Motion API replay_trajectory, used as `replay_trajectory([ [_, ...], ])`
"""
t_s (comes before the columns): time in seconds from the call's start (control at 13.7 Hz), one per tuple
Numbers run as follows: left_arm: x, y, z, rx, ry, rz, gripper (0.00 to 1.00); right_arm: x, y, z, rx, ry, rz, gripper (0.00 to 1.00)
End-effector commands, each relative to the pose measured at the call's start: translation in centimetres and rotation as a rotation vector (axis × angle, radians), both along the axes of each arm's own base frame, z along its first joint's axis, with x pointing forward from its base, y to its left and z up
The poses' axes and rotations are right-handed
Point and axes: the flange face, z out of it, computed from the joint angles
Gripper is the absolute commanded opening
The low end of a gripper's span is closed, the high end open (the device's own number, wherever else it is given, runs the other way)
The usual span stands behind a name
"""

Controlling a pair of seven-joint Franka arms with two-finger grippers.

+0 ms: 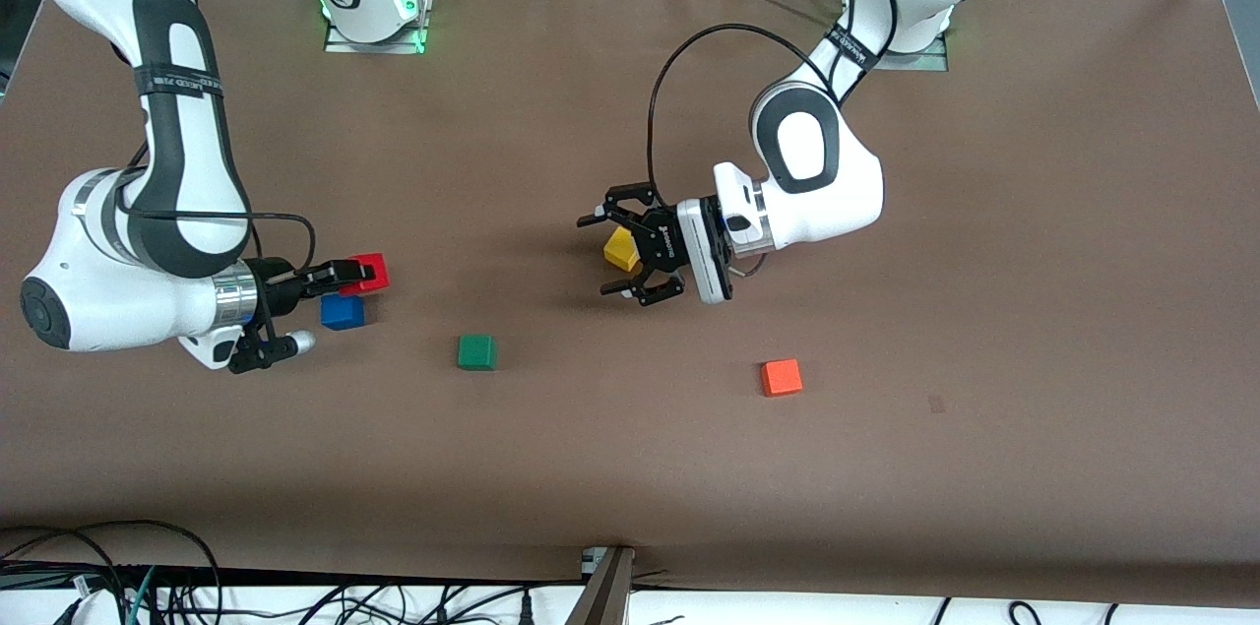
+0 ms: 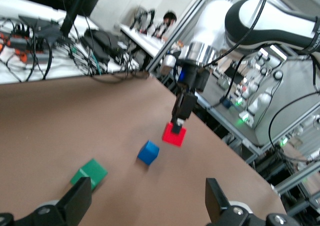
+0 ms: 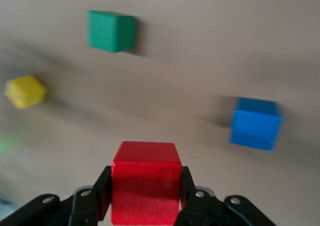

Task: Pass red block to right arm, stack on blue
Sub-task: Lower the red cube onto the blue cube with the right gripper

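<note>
— Right hand (image 1: 356, 277) is clamped on the red block (image 1: 367, 273), fingers (image 3: 102, 193) pressed on two facing sides. You can see it best from the right wrist — the block sits square between them, lifted off the bench (image 1: 630, 468).

— And the blue block (image 1: 342, 311)?

— On the bench toward the right arm's end, well in from the edges. From the front camera the red block shows just above and touching it, but the wrist views put the blue one off to the side, so I'd judge the red isn't over it yet.

— So the pass is done and the stacking is what's left?

— That's how it looks. Left hand (image 1: 630, 246) hangs over the middle of the bench, fingers wide apart and holding nothing, right above a yellow block (image 1: 620, 250). It's just waiting.

— How should the placing go?

— Bring the red block squarely over the blue one first, match their edges, then lower straight down until the faces meet — only then let go. If it comes in sideways at low height, it could shove the blue block away.

— Anything else close by?

— A green block (image 1: 476, 351) nearer the front edge, and an orange one (image 1: 781, 377) toward the left arm's end. Both well apart from the stack.
</note>
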Motion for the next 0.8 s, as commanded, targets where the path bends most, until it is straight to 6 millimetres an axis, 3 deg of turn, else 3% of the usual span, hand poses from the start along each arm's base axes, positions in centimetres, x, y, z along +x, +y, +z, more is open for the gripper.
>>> replay_trajectory([
  [0.0, -0.4, 0.3, 2.2, 0.061, 0.036, -0.029, 1.0, 0.4, 0.3, 0.6, -0.104, -0.057, 0.063, 0.01],
  [0.58, -1.1, -0.1, 4.5, 0.204, 0.151, -0.085, 1.0, 0.0, -1.3, -1.0, -0.225, -0.169, 0.081, 0.01],
  [0.73, -0.8, 1.0, 5.2, 0.258, 0.171, -0.126, 1.0, -0.8, -1.9, -1.5, -0.24, -0.183, 0.082, 0.01],
])
